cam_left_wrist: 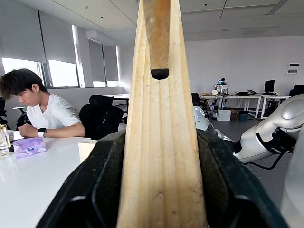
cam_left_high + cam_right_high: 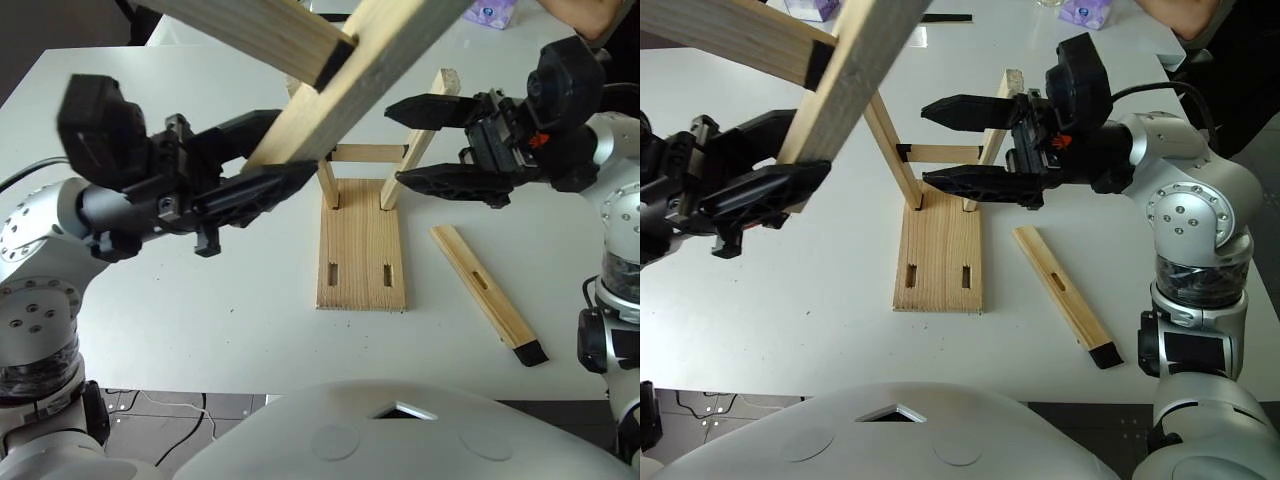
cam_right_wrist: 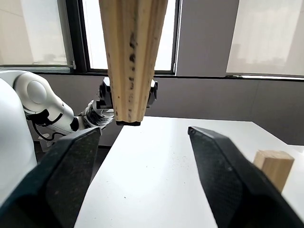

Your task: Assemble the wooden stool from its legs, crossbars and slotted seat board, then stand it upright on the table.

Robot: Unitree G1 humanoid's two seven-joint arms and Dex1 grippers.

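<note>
- I think I am at the step of putting together the second pair of legs. One pair is done and one leg of the other, with a crossbar, is up in the air.
- My left gripper (image 2: 290,145) is squeezed tight on a long wooden leg (image 2: 360,70). I hold it high over the table (image 2: 200,290), tipped up and away from me. Another bar is joined to it near the middle.
- My right gripper (image 2: 395,143) is wide open and has nothing in it. It hangs just beside the right standing leg (image 2: 415,148). From the head views I cannot tell if that leg is between the fingers. The right wrist view shows the top of the leg off to one side.
- The seat board (image 2: 360,250) lies flat in the middle of the table. Two legs stand in its far slots, leaning a little, with a crossbar (image 2: 368,153) between them.
- The two near slots (image 2: 332,272) have nothing in them. I guess my held piece goes there.
- For the next move I would need to take hold of the piece with my right gripper too. The loose stick must still be joined to it before its ends go in those small holes. The holes look snug, so I must aim well. The board could slide, so my free gripper may need to hold it.
- One loose stick (image 2: 485,292) lies on the table to the right of the board, apart from it. It has a slot in it and a black tip.
- All the parts are pale wood with thin lines running along them. The sticks have flat sides and square ends. The table is smooth and white. My fingers are black and hard.
</note>
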